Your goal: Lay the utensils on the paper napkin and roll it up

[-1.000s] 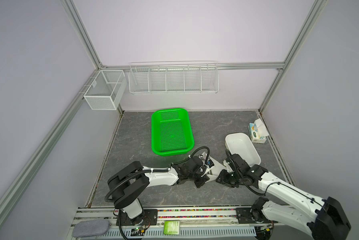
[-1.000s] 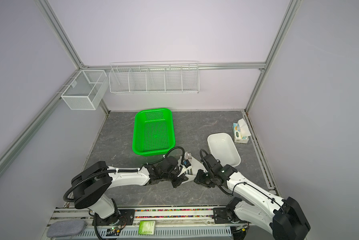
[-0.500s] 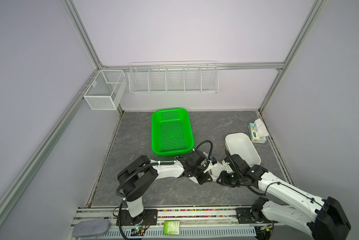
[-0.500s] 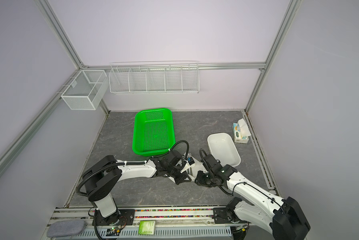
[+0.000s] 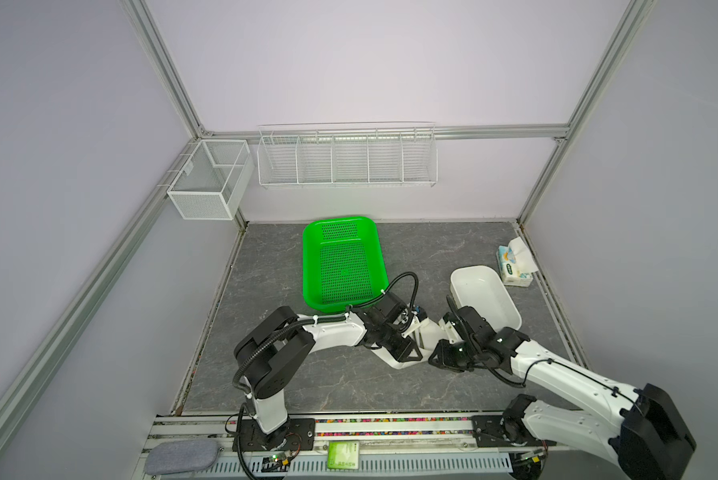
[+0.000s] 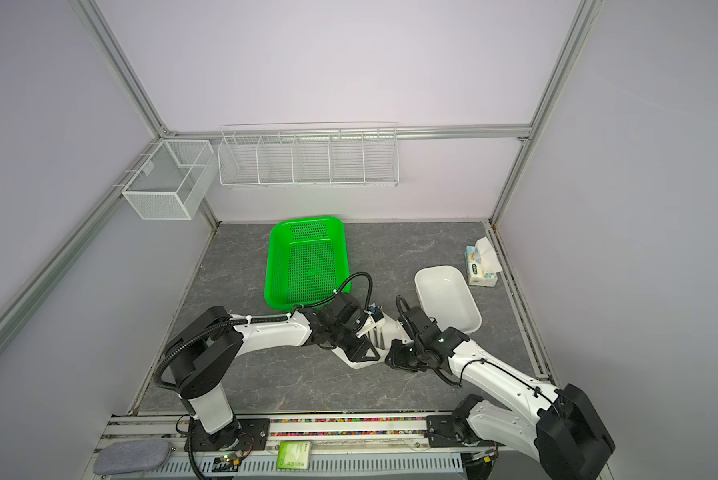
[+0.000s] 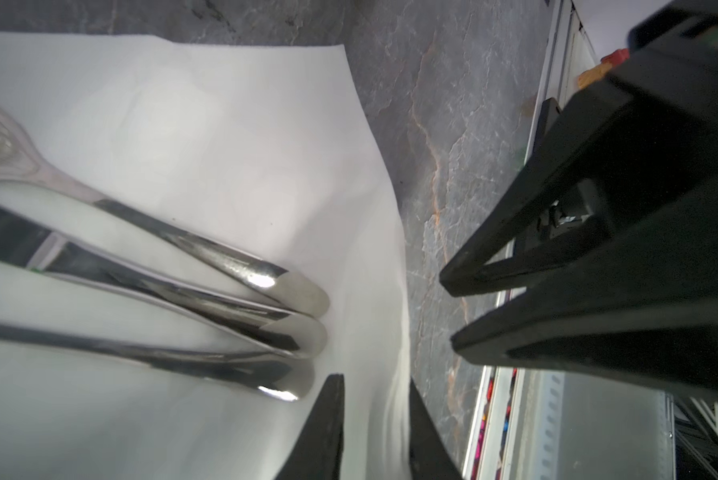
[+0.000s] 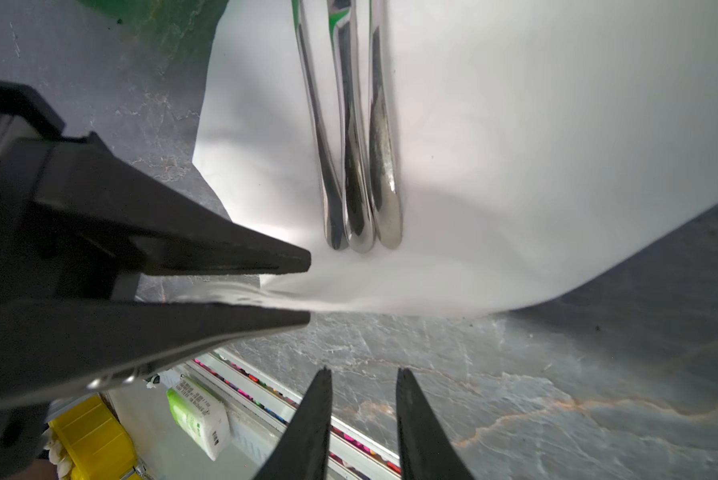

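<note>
Fingers of the left gripper are standing slightly apart, straddling the near edge of the plain white square paper napkin. One finger is sitting over the paper and the other just outside its edge. The thin sheet is running through the gap, rumpled there, and the gap is looking wider than the paper, so the hold is reading as released rather than clenched.

Fingers of the right gripper are also standing parted with nothing between them. They are hovering over the bare grey marbled desk, near the napkin's near edge but apart from it.

Three slim shiny silver metal utensils are lying side by side on the napkin, handles touching. Their rounded ends are pointing at the near edge, just beside the left fingers.

In both top views the napkin is lying on the desk between the two grippers, largely hidden by the left arm. It is sitting just near of the green perforated plastic basket and near-left of the white rectangular tray.
</note>
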Controlling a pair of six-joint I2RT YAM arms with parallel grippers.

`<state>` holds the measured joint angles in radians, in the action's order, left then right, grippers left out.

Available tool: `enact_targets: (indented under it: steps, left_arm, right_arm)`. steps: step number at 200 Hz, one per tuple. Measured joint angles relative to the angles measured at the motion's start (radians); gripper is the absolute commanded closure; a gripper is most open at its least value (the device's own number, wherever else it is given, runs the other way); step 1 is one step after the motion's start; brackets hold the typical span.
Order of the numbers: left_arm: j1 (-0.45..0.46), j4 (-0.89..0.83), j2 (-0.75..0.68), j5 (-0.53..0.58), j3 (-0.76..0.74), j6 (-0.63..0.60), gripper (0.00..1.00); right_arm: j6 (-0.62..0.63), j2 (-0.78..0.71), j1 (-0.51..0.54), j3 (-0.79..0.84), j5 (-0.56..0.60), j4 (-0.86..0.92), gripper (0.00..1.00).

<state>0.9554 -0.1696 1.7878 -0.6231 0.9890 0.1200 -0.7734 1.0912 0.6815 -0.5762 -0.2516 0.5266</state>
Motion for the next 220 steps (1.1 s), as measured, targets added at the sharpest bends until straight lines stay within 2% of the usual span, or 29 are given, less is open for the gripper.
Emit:
enact_targets:
  steps: [62,97,158,220]
  left_arm:
    - [-0.001,-0.017,-0.01,0.082,0.0,0.011,0.79]
    - [-0.002,-0.035,-0.01,0.104,0.0,0.011,0.8]
    - [-0.002,-0.054,-0.01,0.115,0.008,0.01,0.73]
    - [-0.009,-0.075,-0.021,0.131,0.019,0.007,0.7]
  right_arm:
    - [-0.016,0.041,0.0,-0.002,-0.01,-0.08,0.78]
    - [-0.026,0.085,0.0,-0.017,0.002,-0.1,0.79]
    - [-0.043,0.13,0.0,-0.026,0.026,-0.136,0.79]
    - [-0.087,0.167,-0.004,-0.035,0.027,-0.183,0.79]
